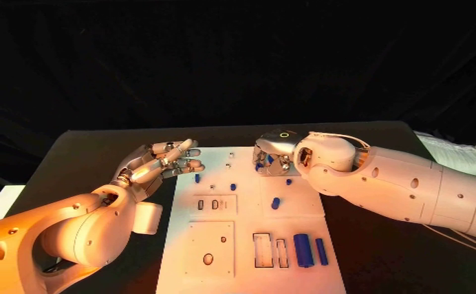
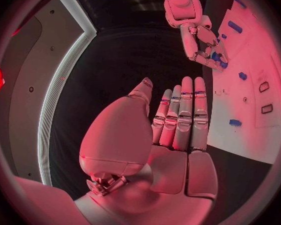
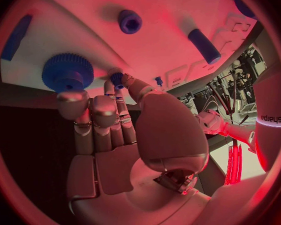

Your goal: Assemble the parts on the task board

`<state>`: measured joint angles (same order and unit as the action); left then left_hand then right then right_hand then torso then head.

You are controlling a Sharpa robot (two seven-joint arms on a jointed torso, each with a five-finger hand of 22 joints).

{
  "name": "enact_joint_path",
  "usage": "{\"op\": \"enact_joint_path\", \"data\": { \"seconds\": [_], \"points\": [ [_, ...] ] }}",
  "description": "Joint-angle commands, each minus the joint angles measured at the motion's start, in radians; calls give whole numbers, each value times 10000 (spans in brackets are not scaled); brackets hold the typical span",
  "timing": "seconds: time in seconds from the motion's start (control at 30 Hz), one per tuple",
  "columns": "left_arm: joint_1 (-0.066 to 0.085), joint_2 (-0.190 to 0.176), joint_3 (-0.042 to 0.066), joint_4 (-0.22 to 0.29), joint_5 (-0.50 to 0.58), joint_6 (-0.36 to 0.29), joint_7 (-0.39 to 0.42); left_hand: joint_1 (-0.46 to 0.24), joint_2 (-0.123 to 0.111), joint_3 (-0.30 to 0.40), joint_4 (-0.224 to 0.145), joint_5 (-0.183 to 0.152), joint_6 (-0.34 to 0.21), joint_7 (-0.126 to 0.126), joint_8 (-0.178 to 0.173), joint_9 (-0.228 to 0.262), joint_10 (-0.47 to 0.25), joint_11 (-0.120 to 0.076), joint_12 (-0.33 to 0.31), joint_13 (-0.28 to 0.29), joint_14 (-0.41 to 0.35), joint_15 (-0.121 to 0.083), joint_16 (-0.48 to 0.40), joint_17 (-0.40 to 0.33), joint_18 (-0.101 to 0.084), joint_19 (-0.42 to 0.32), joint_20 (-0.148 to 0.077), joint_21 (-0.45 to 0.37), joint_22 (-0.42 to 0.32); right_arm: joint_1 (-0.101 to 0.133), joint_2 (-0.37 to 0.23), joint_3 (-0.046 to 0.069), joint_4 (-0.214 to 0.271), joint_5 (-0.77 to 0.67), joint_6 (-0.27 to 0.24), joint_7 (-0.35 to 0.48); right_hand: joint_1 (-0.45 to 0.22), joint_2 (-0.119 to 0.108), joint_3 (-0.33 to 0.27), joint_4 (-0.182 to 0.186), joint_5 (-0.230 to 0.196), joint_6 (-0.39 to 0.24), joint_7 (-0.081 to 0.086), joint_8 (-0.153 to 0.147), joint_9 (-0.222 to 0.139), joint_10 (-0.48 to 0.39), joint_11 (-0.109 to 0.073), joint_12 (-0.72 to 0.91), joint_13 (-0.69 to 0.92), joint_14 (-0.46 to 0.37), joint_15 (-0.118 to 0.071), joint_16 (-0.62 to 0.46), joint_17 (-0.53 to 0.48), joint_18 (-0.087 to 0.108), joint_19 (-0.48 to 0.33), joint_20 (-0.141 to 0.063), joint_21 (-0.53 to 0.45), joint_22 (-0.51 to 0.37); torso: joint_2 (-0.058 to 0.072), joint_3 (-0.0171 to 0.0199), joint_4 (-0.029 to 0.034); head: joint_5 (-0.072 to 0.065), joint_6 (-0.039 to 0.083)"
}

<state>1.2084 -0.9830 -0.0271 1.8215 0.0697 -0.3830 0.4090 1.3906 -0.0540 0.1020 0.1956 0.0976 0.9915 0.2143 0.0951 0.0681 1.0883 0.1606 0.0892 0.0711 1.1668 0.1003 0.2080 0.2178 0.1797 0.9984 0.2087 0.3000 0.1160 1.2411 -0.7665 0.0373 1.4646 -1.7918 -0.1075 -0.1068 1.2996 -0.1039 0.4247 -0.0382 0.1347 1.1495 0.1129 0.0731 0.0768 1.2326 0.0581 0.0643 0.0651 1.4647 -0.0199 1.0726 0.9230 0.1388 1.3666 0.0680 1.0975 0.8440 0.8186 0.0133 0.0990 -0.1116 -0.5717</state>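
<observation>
At task board (image 1: 298,204) far edge: right robot hand (image 1: 274,156) fingertips on blue gear (image 3: 67,72), gripping step likely. Left robot hand (image 1: 159,162) released, beside board's left edge. Next: grip the small gear.

The head view looked down from above the table onto the whole task board (image 1: 248,239), with both arms entering from the sides. The left wrist view sat close behind the left hand (image 2: 178,120), facing along its fingers across the board's edge toward the right hand (image 2: 206,45). The right wrist view sat close behind the right hand (image 3: 115,130), very near the board (image 3: 165,40). All three shared the board's far end.
</observation>
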Motion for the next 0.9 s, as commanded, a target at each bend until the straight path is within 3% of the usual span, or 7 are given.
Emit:
{"op": "enact_joint_path", "data": {
  "seconds": [0.03,0.2,0.47,0.67,0.9],
  "points": [
    [19,-10,9,25,24,184,20,-118,13,-44,-7,-43,-1,56,-46,-13,-66,-9,-25,-9,13,24,-18,17,25,-6,25,-34,-9,-37,14,-30,-18,-211,450,-46,215,64,182,9,-182,155,-4,53,29,158,-34,42,23,378,-90,200,200,-195,115,-24,279,343,27,5,33,-12,1],
    [21,-18,9,13,24,194,2,-118,13,-44,-7,-43,-1,56,-46,-13,-66,-9,-25,-9,13,24,-18,17,25,-6,25,-34,-9,-38,5,-30,15,-288,146,-92,550,254,617,-66,-709,384,-16,95,94,394,-91,47,39,377,-142,489,473,-266,178,-59,721,887,40,4,64,-12,3],
    [21,-27,9,-16,24,188,-9,-102,47,-37,-28,-37,-21,72,-79,-13,-93,3,-59,-10,26,28,-11,45,28,9,30,-34,-14,-37,-19,-18,148,-321,-406,-105,669,275,865,-126,-765,476,7,86,146,515,-104,18,42,371,-153,696,662,-323,222,-66,1051,1297,62,-6,96,-28,47],
    [22,-23,9,-20,24,192,-15,-90,63,-29,-38,-35,-24,74,-88,-12,-97,5,-67,-9,29,29,-10,53,28,14,31,-34,-16,4,-7,104,307,-304,-1129,-220,610,180,893,-104,-809,462,24,47,157,468,-81,-17,26,361,-139,757,706,-341,221,-52,1162,1428,71,-12,130,-47,84],
    [22,-2,9,-10,24,218,-25,-83,70,-25,-44,-34,-25,74,-92,-12,-99,6,-71,-9,30,29,-9,58,29,16,31,-35,-17,135,255,167,115,-358,-1680,-468,608,128,930,-109,-805,436,36,15,158,432,-71,-25,17,343,-134,763,699,-348,206,-34,1204,1474,98,-22,177,-50,162]
  ]
}}
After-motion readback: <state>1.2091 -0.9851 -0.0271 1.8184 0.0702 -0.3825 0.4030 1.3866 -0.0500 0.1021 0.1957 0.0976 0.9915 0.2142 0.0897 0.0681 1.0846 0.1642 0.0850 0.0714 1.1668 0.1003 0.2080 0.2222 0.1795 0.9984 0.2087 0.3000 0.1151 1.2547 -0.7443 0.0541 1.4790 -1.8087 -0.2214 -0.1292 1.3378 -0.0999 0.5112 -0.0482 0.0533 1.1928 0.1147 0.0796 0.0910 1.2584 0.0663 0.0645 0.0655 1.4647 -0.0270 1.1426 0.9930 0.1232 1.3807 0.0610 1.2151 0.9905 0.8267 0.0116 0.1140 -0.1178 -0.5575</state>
